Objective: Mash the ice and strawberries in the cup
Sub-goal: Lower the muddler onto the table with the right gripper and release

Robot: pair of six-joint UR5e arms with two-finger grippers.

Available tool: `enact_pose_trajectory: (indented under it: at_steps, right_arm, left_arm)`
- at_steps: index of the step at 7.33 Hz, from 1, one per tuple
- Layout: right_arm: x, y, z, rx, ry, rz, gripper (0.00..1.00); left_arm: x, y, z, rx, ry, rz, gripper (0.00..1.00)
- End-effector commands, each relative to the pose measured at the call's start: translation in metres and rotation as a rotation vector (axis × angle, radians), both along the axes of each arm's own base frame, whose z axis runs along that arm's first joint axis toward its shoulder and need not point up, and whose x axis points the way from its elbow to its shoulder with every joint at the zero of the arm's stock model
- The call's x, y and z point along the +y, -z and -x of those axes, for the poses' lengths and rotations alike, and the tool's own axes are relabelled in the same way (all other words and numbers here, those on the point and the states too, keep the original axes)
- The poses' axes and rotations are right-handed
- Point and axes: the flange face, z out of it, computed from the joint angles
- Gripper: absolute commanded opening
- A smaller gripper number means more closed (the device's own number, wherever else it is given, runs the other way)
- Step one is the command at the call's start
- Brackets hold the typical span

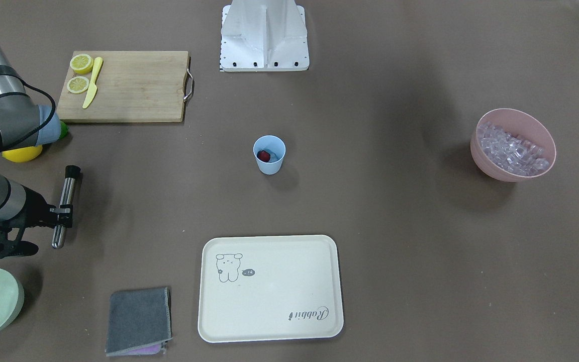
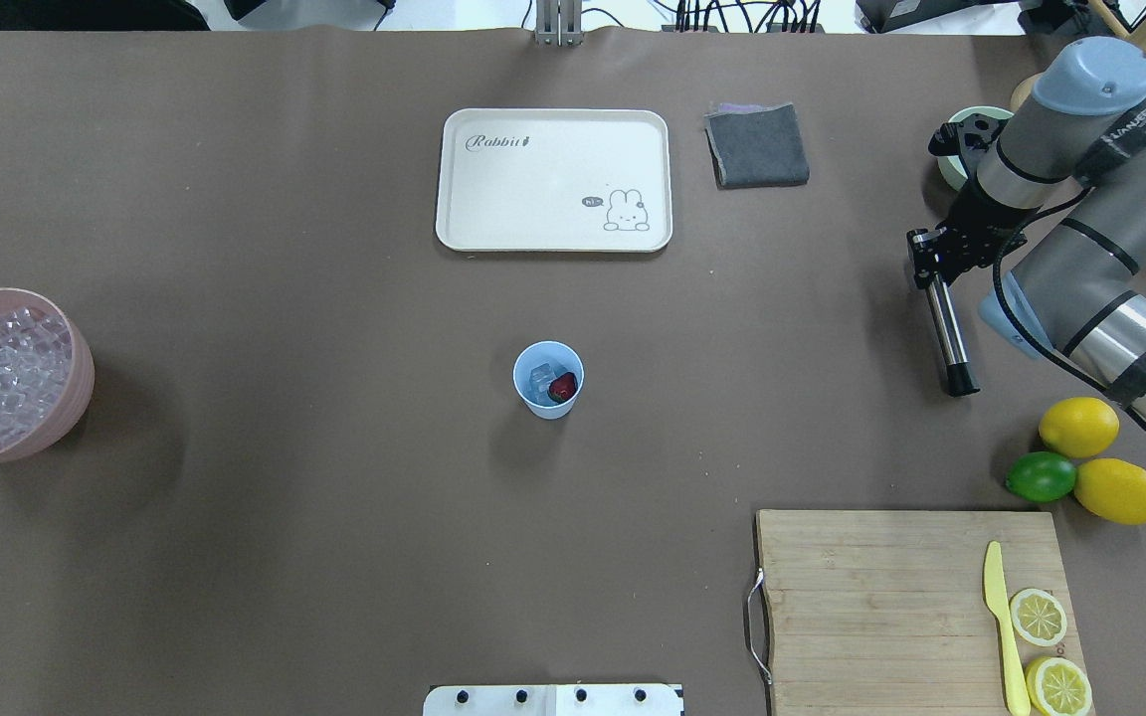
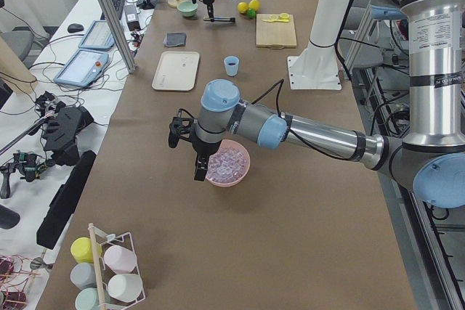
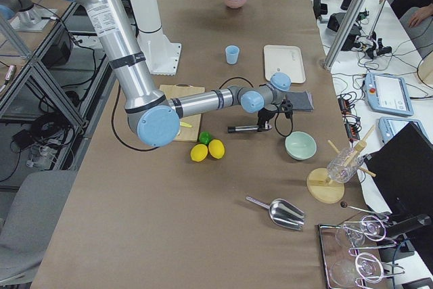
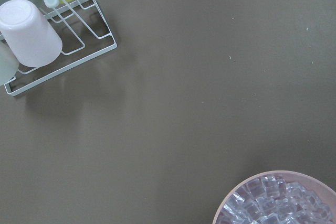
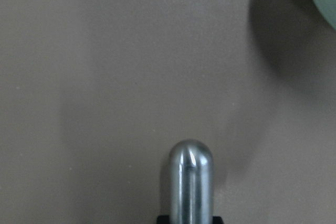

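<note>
Steel muddler (image 2: 949,333) sits clamped level in the right tool (image 2: 934,270). Swing it upright, centre it over the cup (image 2: 548,379) midway across the counter (image 2: 235,497), where strawberry (image 2: 563,387) and ice (image 2: 540,379) lie, then press straight down. Farther off, the left tool is empty, but I cannot tell whether it is open.

Left gripper (image 3: 197,172) empty, side-on only, jaws unreadable, pink bowl (image 2: 78,396) cut by left edge, steel muddler (image 6: 190,182) cropped at bottom

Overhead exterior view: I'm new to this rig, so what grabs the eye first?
The light-blue cup stands dead centre, holding a red strawberry and ice. At the right, the right gripper holds a steel muddler level; a pink bowl heaped with ice sits far left.
</note>
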Motion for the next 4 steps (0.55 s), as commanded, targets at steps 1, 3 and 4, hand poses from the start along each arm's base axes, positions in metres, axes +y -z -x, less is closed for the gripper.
enact_pose_trajectory:
  at_steps: [1,3,4]
  right_arm:
    - [-0.003,-0.005,-0.014,-0.021,0.023,0.014,0.28]
    - [-0.009,-0.003,-0.028,-0.035,0.003,0.019,1.0]
    - [-0.012,-0.003,-0.04,-0.048,-0.011,0.028,1.0]
  left_arm:
    - [0.004,0.003,0.001,0.001,0.005,-0.002,0.97]
    - [0.004,0.005,0.001,0.001,0.007,-0.004,0.97]
    - [0.004,0.005,0.001,0.001,0.007,-0.004,0.97]
